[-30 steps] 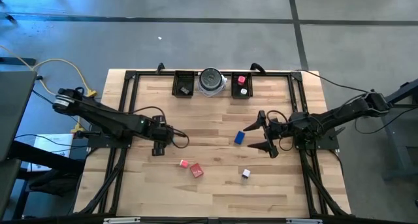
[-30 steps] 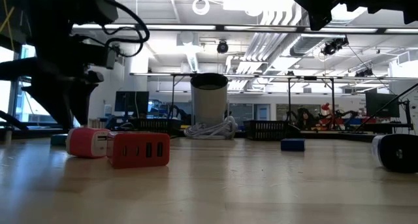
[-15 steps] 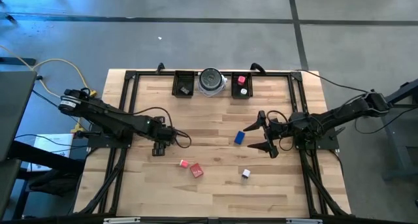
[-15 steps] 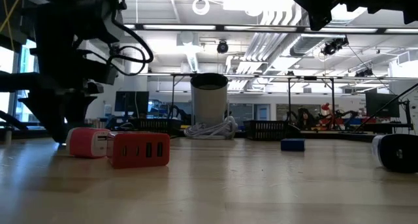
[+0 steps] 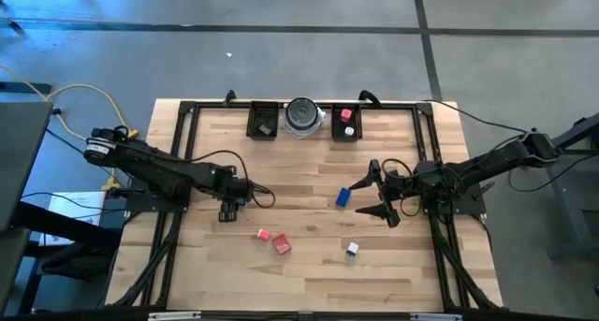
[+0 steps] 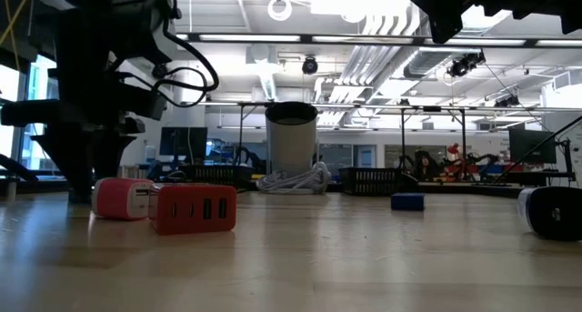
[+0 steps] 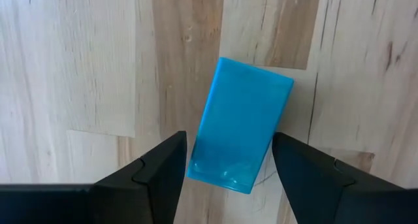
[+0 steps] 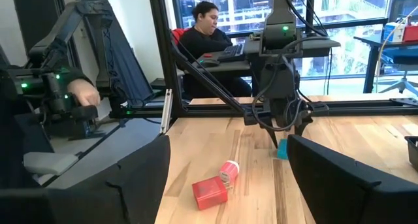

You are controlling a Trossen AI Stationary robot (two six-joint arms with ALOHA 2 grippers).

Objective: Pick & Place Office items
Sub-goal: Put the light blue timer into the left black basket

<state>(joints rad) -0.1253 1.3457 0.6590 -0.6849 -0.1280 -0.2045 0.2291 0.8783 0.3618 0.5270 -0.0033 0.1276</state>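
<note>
A teal block (image 7: 238,123) lies flat on the wooden table. My left gripper (image 7: 228,152) points down over it, open, one finger close on each side of the block's end, with no touch showing. From above the gripper (image 5: 227,211) hides the block; the right wrist view shows the teal block (image 8: 282,150) under it. My right gripper (image 5: 376,194) hangs level and open, just right of a blue block (image 5: 343,196). A pink piece (image 5: 264,234), a red block (image 5: 282,245) and a white-and-black piece (image 5: 353,249) lie toward the near edge.
At the far edge stand a black tray (image 5: 263,122) with a small piece, a tall round pale bin (image 5: 303,116), and a second black tray (image 5: 345,123) with pink and white pieces. A black frame (image 5: 187,134) borders the table. A person sits beyond the table (image 8: 209,34).
My left arm has swung a little, and its gripper has tipped somewhat steeper over the teal block. My right arm has kept still.
</note>
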